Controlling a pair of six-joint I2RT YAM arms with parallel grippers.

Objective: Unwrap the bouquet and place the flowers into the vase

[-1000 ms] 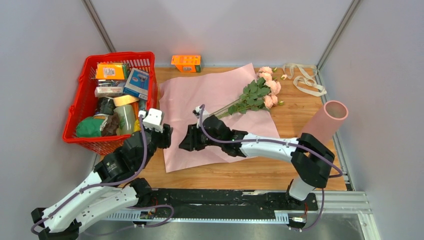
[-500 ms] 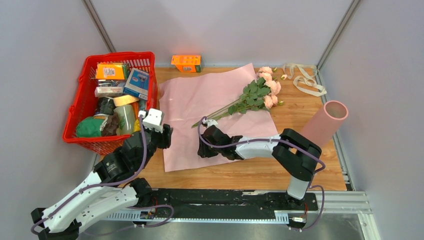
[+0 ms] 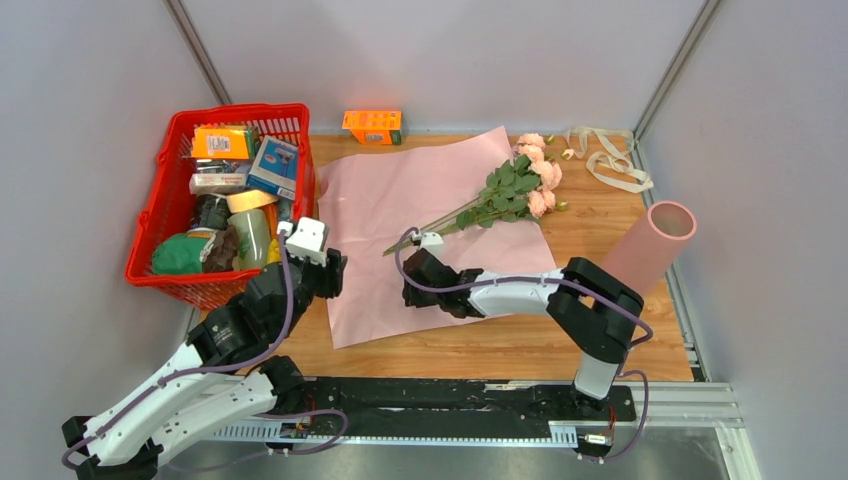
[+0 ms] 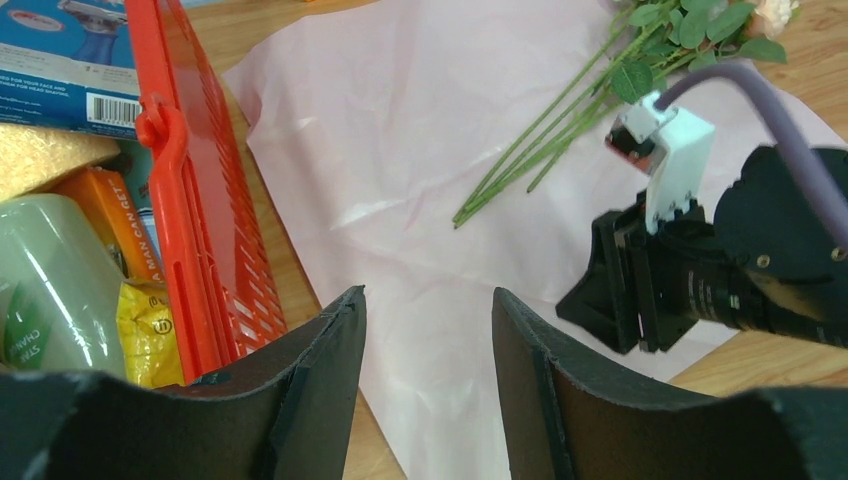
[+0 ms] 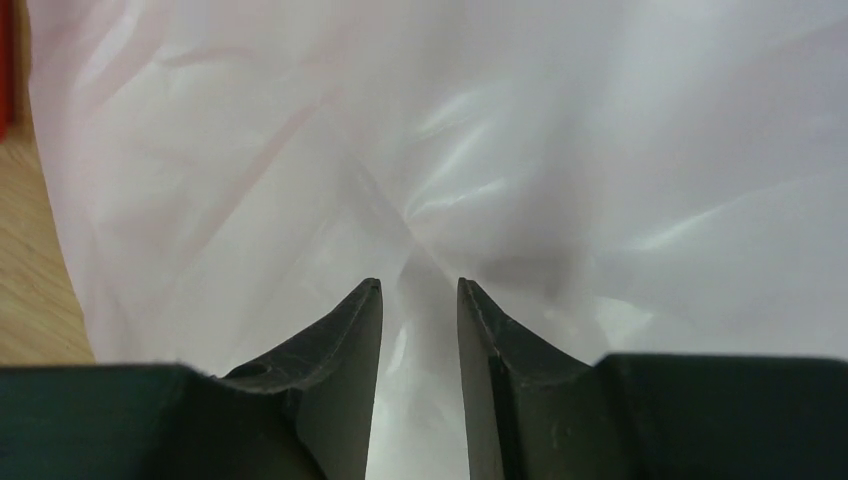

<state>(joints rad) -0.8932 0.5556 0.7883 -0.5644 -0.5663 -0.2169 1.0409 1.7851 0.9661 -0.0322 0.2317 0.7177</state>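
The table [image 3: 562, 358] is brown wood, with grey walls all round it. The bouquet is already undone. Its pink paper [image 3: 370, 200] lies spread flat in the middle of the table. The cream ribbon [image 3: 610, 160] sits loose in the far right corner.

The flowers [image 3: 515, 190] lie on the far right part of the paper. Their blooms point far and right, and their green stems point near and left. The vase [image 3: 650, 245] waits at the right edge, well apart from the flowers, with its mouth open and nothing in it.

My right pincer [image 3: 412, 295] hangs low over the paper, just near of the stem ends. Its fingers are a little apart and hold nothing. I think it is there because it is still busy with the paper.

My left pincer [image 4: 428, 298] hovers at the near left edge of the paper, beside the red basket [image 3: 240, 109] full of groceries. Its fingers are wide apart and it holds nothing too. I think it waits there out of the way.

A second ago my right pincer was more to the left, with the arm stretched long. Now it has pulled back to the right and the elbow is bent more. My left arm, the flowers, the paper and the vase have not moved.
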